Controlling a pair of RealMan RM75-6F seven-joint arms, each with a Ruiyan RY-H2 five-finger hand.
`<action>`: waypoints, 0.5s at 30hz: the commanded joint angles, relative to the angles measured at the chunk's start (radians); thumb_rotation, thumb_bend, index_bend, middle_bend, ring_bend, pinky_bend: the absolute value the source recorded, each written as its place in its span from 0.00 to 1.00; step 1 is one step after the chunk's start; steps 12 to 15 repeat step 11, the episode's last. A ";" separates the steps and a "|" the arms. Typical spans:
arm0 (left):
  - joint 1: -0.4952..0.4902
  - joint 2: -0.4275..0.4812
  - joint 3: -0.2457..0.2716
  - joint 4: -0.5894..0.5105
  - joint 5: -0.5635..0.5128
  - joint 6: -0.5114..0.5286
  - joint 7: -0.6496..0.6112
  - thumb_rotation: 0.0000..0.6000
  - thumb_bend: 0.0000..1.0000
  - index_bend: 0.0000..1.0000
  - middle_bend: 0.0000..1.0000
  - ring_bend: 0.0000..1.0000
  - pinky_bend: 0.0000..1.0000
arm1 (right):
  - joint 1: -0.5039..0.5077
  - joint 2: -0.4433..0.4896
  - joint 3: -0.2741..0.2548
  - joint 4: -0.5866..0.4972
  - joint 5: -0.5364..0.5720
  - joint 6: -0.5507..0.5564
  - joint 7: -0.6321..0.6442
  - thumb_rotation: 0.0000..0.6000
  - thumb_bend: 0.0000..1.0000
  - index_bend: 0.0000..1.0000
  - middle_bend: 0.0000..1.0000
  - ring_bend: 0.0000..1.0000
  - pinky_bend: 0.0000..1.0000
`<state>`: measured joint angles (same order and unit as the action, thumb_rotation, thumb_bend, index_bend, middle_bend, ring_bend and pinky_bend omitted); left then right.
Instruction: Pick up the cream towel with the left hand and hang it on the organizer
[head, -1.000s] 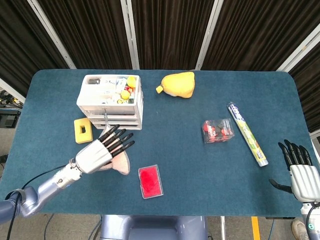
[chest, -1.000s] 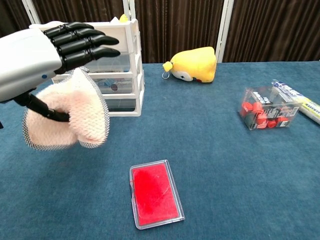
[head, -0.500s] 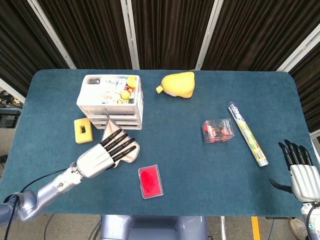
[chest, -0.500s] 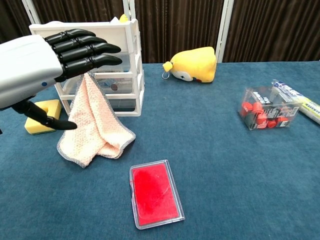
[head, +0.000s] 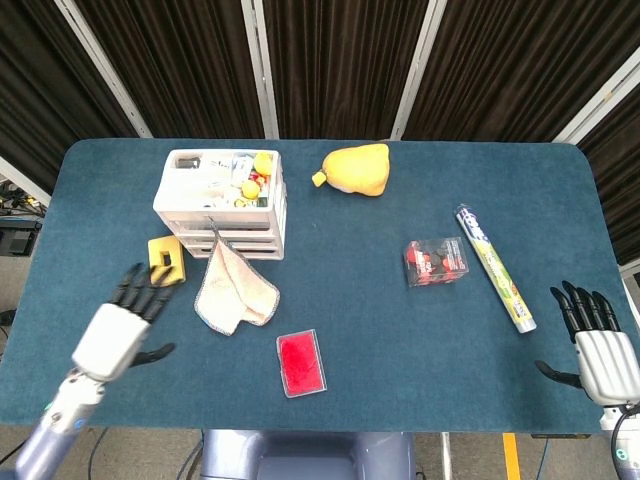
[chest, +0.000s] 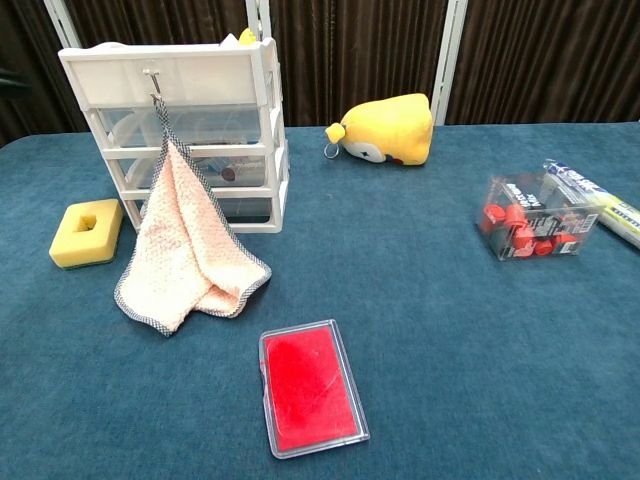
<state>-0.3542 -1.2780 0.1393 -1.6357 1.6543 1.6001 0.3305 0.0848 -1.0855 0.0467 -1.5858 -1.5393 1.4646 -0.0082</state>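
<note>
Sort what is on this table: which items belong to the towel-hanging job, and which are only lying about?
Job:
cream towel, hanging from a hook on the organizer
organizer
left hand, empty, off the towel

Lying about:
yellow sponge
yellow plush toy
red flat case
clear box of red pieces
wrapped roll

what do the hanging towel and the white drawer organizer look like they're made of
Cream towel: soft looped terry cloth by its nubby surface, with a darker stitched edge. Organizer: likely hard moulded plastic, with a glossy white frame and see-through drawers.
</note>
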 joint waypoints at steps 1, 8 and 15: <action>0.072 0.041 0.011 -0.036 -0.068 0.043 -0.038 0.86 0.00 0.02 0.00 0.00 0.00 | 0.001 -0.004 -0.004 0.013 -0.015 0.009 -0.013 1.00 0.01 0.00 0.00 0.00 0.00; 0.142 0.040 -0.007 0.032 -0.078 0.092 -0.124 0.86 0.00 0.01 0.00 0.00 0.00 | -0.001 -0.008 -0.007 0.018 -0.014 0.011 -0.012 1.00 0.01 0.00 0.00 0.00 0.00; 0.149 0.021 -0.021 0.064 -0.058 0.098 -0.135 0.85 0.00 0.01 0.00 0.00 0.00 | -0.001 -0.009 -0.008 0.018 -0.015 0.010 -0.015 1.00 0.01 0.00 0.00 0.00 0.00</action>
